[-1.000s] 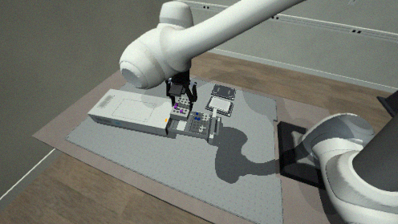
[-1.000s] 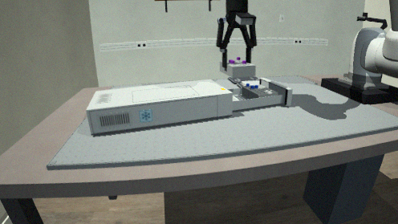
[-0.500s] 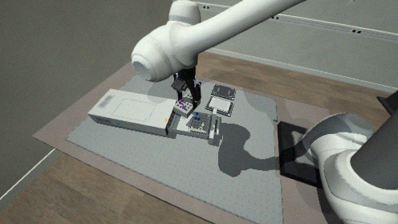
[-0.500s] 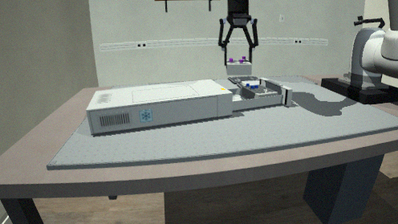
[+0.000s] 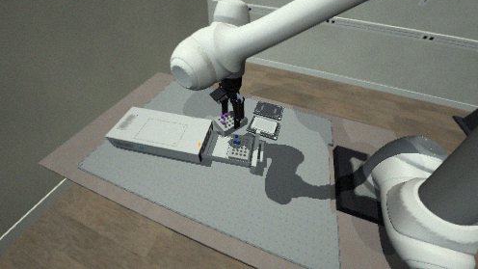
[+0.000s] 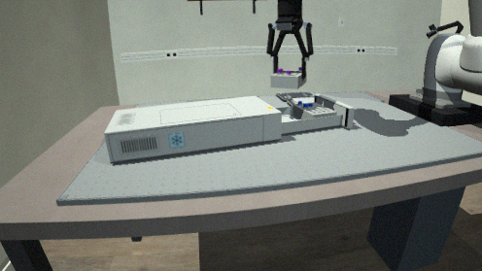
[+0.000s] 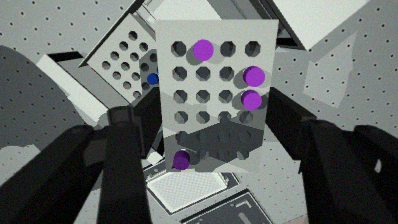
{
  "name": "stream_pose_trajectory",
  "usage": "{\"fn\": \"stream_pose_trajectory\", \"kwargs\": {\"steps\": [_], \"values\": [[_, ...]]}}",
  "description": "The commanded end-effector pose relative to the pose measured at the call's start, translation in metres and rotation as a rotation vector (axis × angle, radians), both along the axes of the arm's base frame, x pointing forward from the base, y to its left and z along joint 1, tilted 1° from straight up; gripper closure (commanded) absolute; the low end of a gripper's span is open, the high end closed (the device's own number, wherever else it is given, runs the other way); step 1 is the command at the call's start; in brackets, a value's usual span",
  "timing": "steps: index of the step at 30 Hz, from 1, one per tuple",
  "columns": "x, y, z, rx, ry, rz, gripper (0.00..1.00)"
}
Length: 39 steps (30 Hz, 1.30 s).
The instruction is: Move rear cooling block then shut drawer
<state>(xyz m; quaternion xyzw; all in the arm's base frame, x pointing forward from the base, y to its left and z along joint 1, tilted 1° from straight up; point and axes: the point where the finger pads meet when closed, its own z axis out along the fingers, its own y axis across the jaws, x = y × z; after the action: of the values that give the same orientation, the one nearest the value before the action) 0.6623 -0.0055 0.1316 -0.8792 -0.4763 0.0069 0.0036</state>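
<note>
My gripper (image 5: 230,121) (image 6: 290,74) (image 7: 213,102) is shut on the rear cooling block (image 5: 227,129) (image 6: 284,81) (image 7: 215,61), a light grey block with 4 purple tubes standing in its bores. It hangs level in the air above the drawer's far side, turned relative to the drawer. The drawer (image 5: 220,147) (image 6: 311,126) of COLD (image 5: 159,131) (image 6: 194,116) is open and its rear place is empty. The front block (image 5: 238,152) (image 6: 321,111) (image 7: 120,62) sits in it with blue tubes, partly hidden in the wrist view. COLD's lamp (image 5: 199,144) (image 6: 270,108) is lit orange.
Slot D1 (image 5: 264,125) (image 7: 187,189) lies beside the drawer, with a pale lit floor. Slot D2 (image 5: 268,110) (image 7: 230,214) lies beyond it, darker and in shadow. The drawer's handle (image 5: 260,152) faces the robot's base. The arm's shadow falls on the mat.
</note>
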Motion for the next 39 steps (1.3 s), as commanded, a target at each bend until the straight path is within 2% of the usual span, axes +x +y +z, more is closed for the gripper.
{"fn": "stream_pose_trajectory", "kwargs": {"steps": [1,39], "values": [[-0.003,-0.010,0.003,-0.003,-0.006,-0.099,0.90],[-0.041,-0.093,0.004,-0.016,-0.008,-0.990,0.90]]}}
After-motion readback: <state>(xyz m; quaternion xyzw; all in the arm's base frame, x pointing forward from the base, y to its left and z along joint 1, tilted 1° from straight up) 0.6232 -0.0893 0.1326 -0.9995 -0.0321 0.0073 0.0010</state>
